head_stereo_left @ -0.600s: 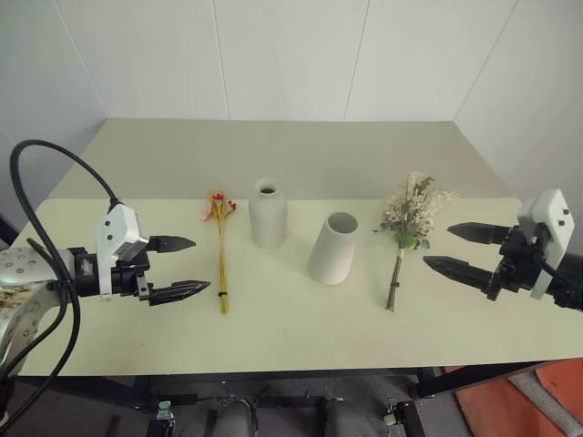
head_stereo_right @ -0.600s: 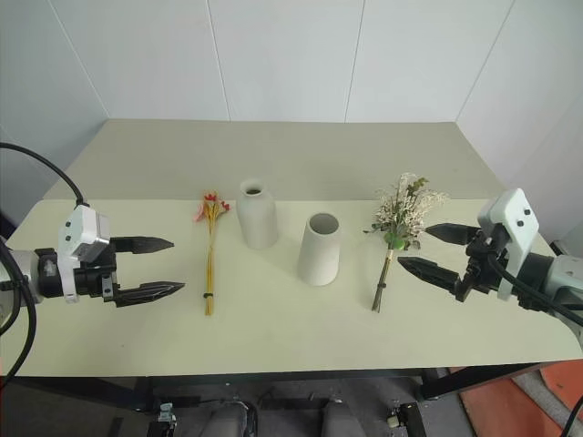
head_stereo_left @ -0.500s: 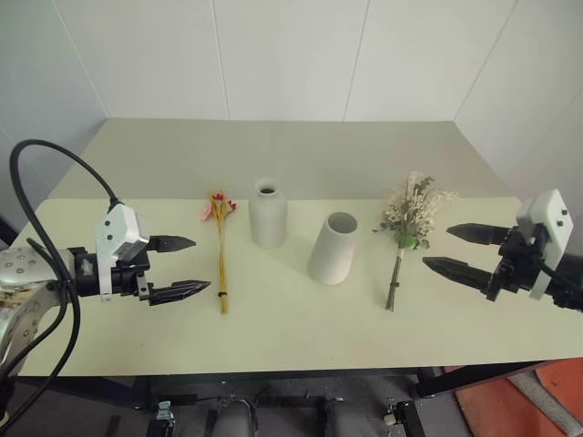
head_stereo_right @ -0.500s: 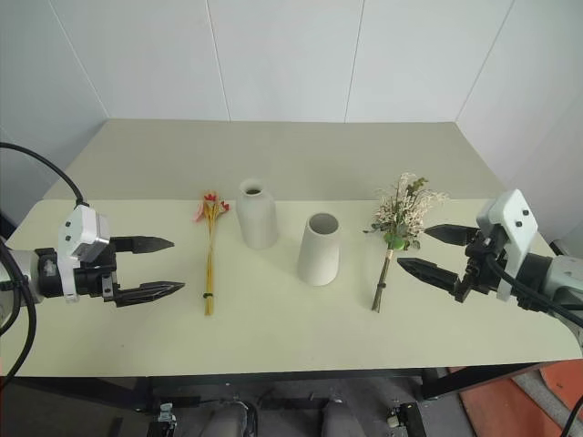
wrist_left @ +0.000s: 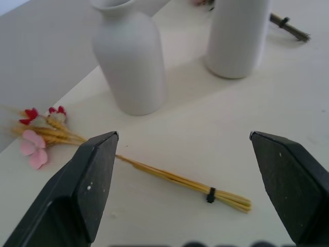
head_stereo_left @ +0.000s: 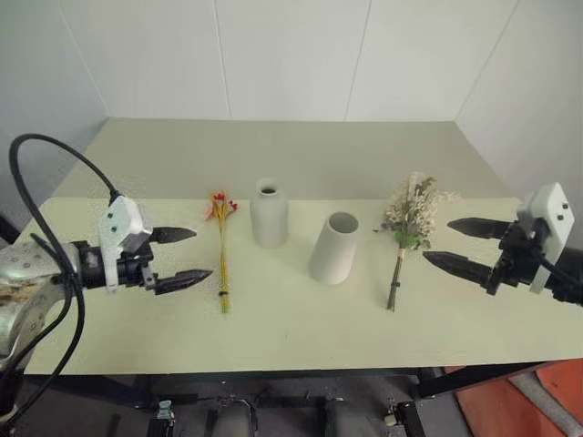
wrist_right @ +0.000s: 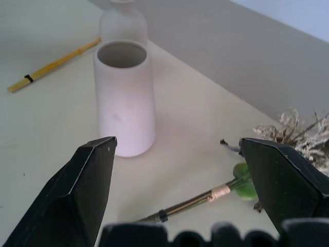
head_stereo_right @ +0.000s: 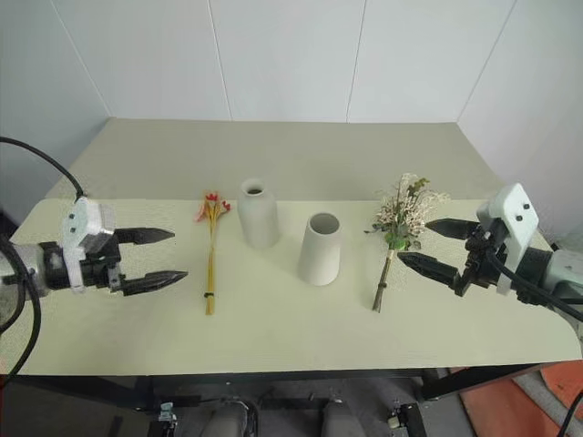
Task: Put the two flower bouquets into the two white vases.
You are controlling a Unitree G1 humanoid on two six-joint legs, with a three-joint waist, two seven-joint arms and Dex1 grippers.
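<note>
A thin bunch of yellow-orange stalks with small red blooms [head_stereo_left: 221, 264] lies flat on the table, left of the bottle-shaped white vase [head_stereo_left: 269, 214]. The tapered white vase [head_stereo_left: 334, 248] stands to that vase's right and nearer me. A bushier bouquet of cream sprigs and green leaves [head_stereo_left: 408, 218] lies right of it. My left gripper [head_stereo_left: 200, 253] hovers open just left of the thin bunch's stems [wrist_left: 169, 177], holding nothing. Just right of the bushy bouquet's stem [wrist_right: 205, 198], my right gripper [head_stereo_left: 437, 240] is open and empty too.
The pale green table [head_stereo_left: 291, 337] carries only the two vases and two bouquets. White walls close in behind and on both sides. The table's front edge runs well nearer me than both grippers.
My left gripper has edged a little toward the thin bunch. The right gripper, vases and bouquets have stayed put.
</note>
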